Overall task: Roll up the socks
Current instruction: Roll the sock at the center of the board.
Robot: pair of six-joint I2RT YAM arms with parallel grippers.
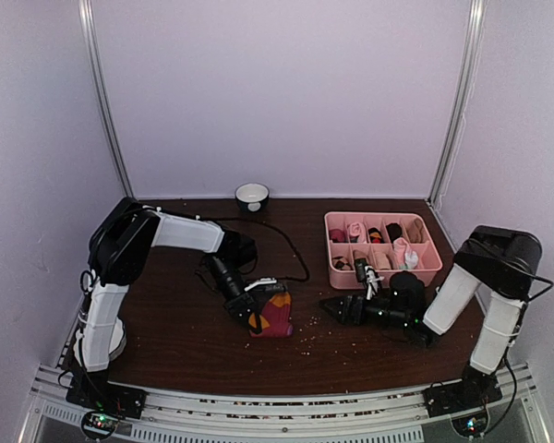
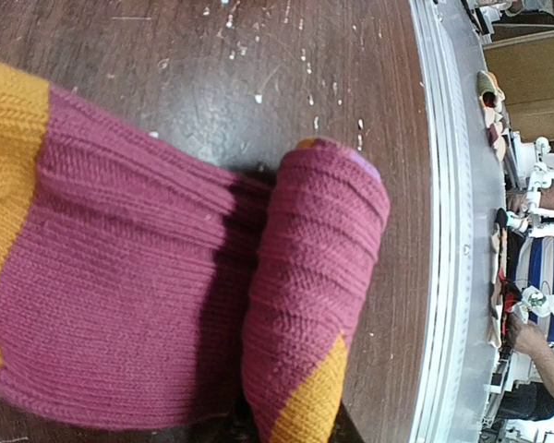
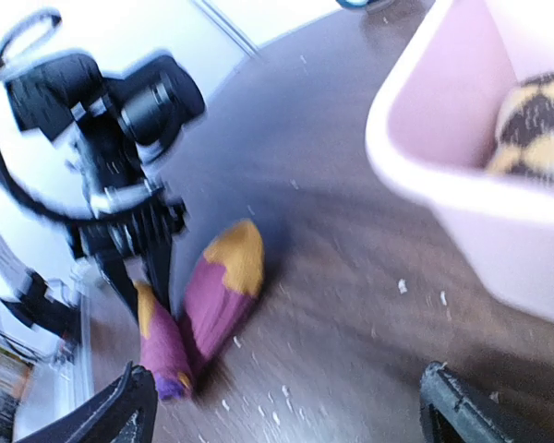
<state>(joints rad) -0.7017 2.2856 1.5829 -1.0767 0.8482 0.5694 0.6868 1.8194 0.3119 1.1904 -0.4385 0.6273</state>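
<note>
The dark red sock (image 1: 275, 314) with orange toe and heel lies on the dark table, part of it rolled into a tube (image 2: 314, 277). My left gripper (image 1: 250, 311) is shut on the rolled end; only dark finger edges show at the bottom of the left wrist view (image 2: 291, 432). The right wrist view shows the sock (image 3: 217, 281) with the left gripper (image 3: 134, 240) standing over its rolled part. My right gripper (image 1: 332, 307) is open and empty, low over the table to the right of the sock, its fingers (image 3: 120, 411) spread wide. A tan sock is in the pink tray.
A pink divided tray (image 1: 428, 274) with small rolled socks stands at the back right, close behind the right gripper; its wall shows in the right wrist view (image 3: 443, 157). A small bowl (image 1: 252, 196) sits at the back wall. A black cable (image 1: 291, 245) crosses the table. The front edge is a metal rail (image 2: 452, 231).
</note>
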